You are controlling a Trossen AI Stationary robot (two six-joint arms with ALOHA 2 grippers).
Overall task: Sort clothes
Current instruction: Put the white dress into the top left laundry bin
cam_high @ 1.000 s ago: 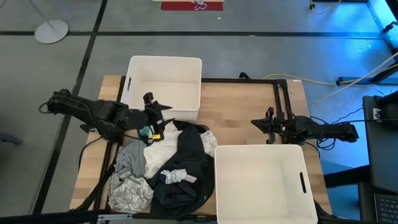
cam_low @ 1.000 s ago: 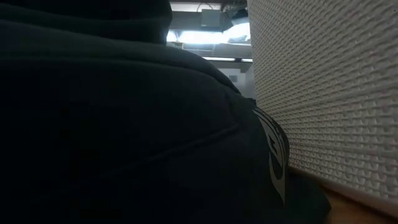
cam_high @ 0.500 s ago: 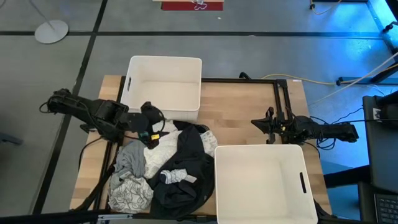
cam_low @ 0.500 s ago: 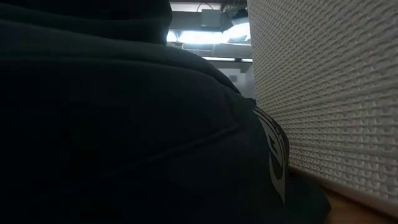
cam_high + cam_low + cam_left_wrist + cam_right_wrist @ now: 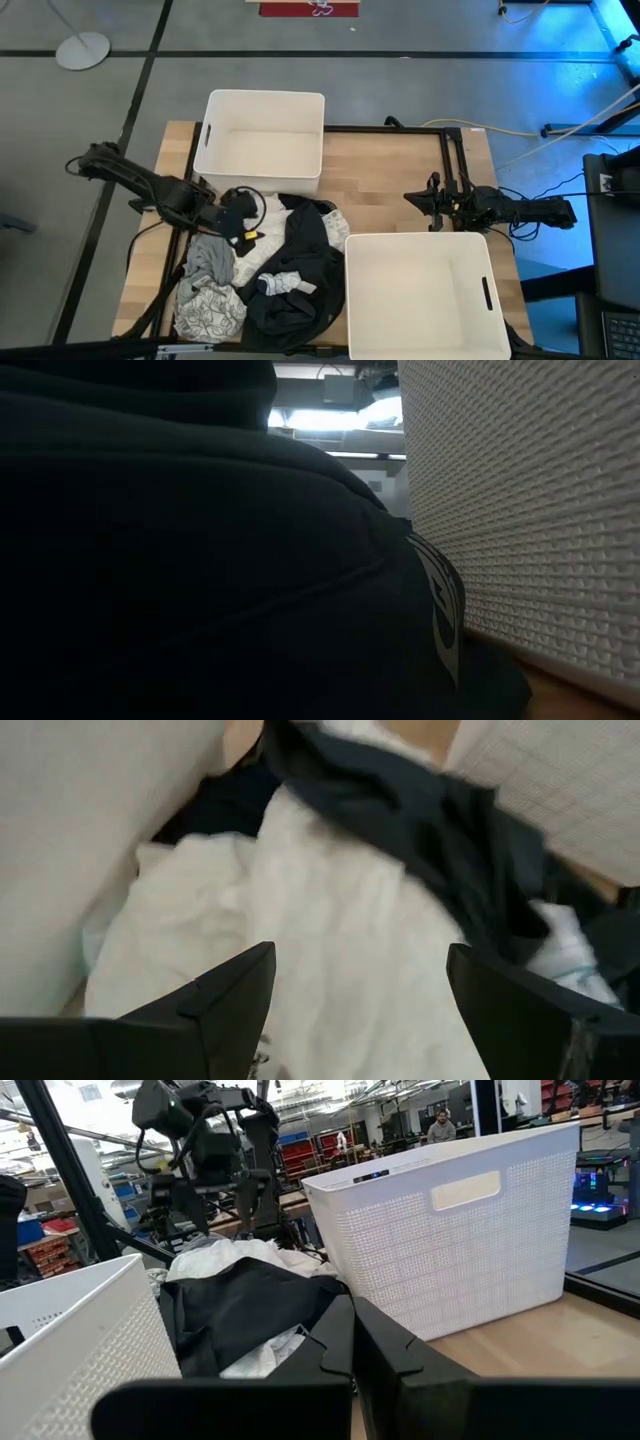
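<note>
The clothes lie in a heap on the table's near left part: a white garment, a grey one, a white one with grey print and a black one. My left gripper is open just over the heap's far end. Its fingers stand on either side of the white garment, with the black garment beyond. My right gripper is shut and empty, well above the table's right part, away from the heap. The black garment fills most of the low view.
One white bin stands at the table's far edge, close behind my left gripper; its wall runs beside the fingers. A second white bin stands at the near right against the heap, and its wall shows in the low view.
My left gripper has come away from the far bin toward the table's near edge and gone down toward the far end of the heap. The clothes have not visibly moved.
</note>
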